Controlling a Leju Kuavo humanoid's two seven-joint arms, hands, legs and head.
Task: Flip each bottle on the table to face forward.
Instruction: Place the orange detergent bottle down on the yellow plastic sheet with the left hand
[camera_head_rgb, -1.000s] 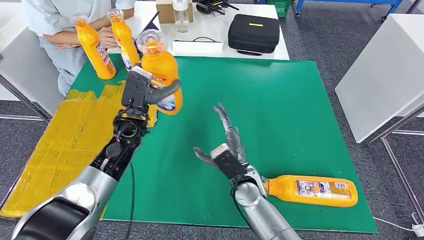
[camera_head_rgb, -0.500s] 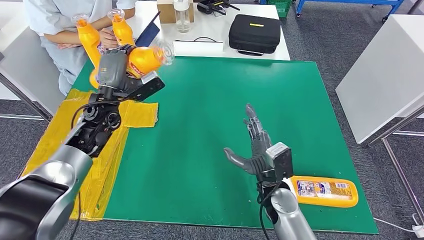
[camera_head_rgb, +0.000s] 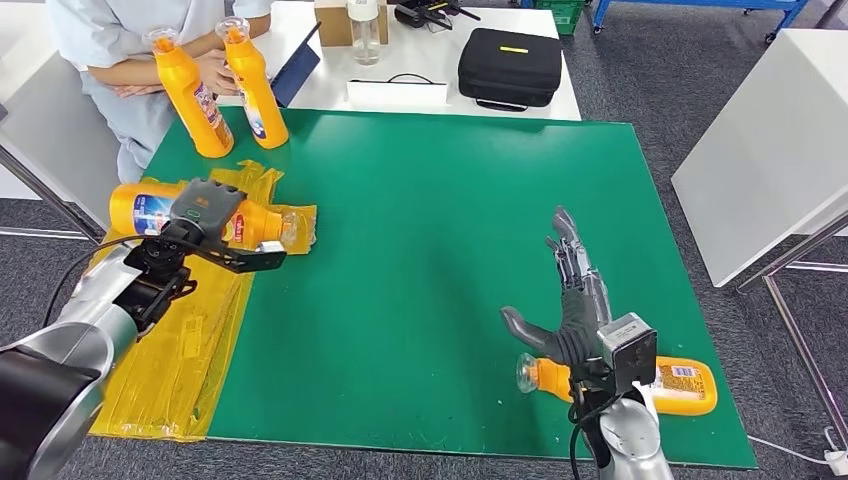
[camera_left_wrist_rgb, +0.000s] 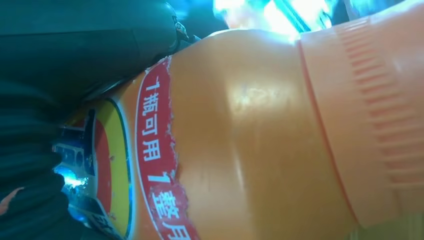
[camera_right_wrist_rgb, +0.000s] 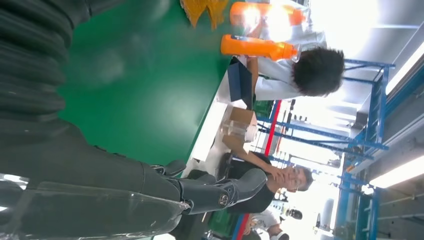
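Left hand (camera_head_rgb: 205, 215) grips bottle (camera_head_rgb: 150, 207) over yellow sheet (camera_head_rgb: 170, 340), green mat (camera_head_rgb: 420, 250).

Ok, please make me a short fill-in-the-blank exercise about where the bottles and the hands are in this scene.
1. The left hand holds an orange bottle lying over the ____ sheet.
2. Two bottles stand ____ at the green mat's far corner.
3. The right hand, fingers spread, holds ____.
4. The bottle beside the right hand lies on its ____.

Missing words: yellow; upright; nothing; side
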